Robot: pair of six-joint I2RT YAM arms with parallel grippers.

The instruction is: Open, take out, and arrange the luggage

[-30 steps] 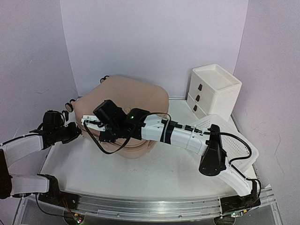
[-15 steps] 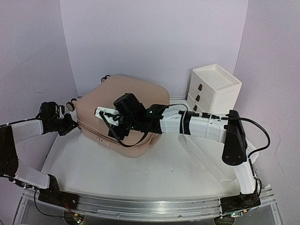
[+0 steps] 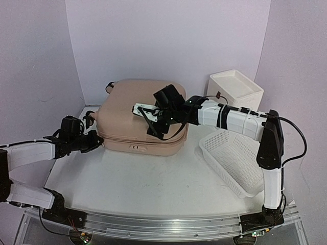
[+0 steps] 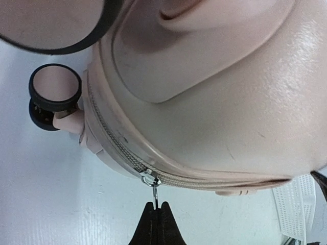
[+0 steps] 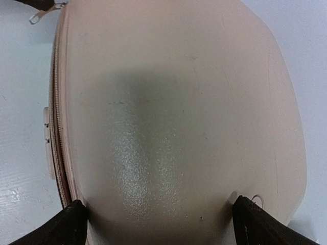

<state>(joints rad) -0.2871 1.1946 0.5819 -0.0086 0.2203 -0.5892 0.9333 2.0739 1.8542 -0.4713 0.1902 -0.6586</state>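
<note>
The pale-pink luggage (image 3: 127,109) lies flat at the back middle of the table, lid up. In the left wrist view its rounded corner (image 4: 214,102) fills the frame, with two caster wheels (image 4: 53,94) at the left. My left gripper (image 4: 156,205) is shut on the small metal zipper pull (image 4: 153,188) hanging from the zipper seam at the luggage's front left corner, where that gripper (image 3: 97,139) also shows from above. My right gripper (image 5: 159,206) is open, its two black fingertips (image 5: 76,212) spread wide against the luggage's top shell (image 5: 173,102); from above, it (image 3: 145,121) sits on the lid.
A white perforated basket (image 3: 235,158) lies on the table right of the luggage, under the right arm. A white drawer unit (image 3: 235,97) with brown handles stands at the back right. Walls close in the back and both sides.
The luggage has turned and slid back and right, now square to the table edge. The right arm swung right with it, uncovering the basket. The left gripper stayed at the luggage's left corner.
</note>
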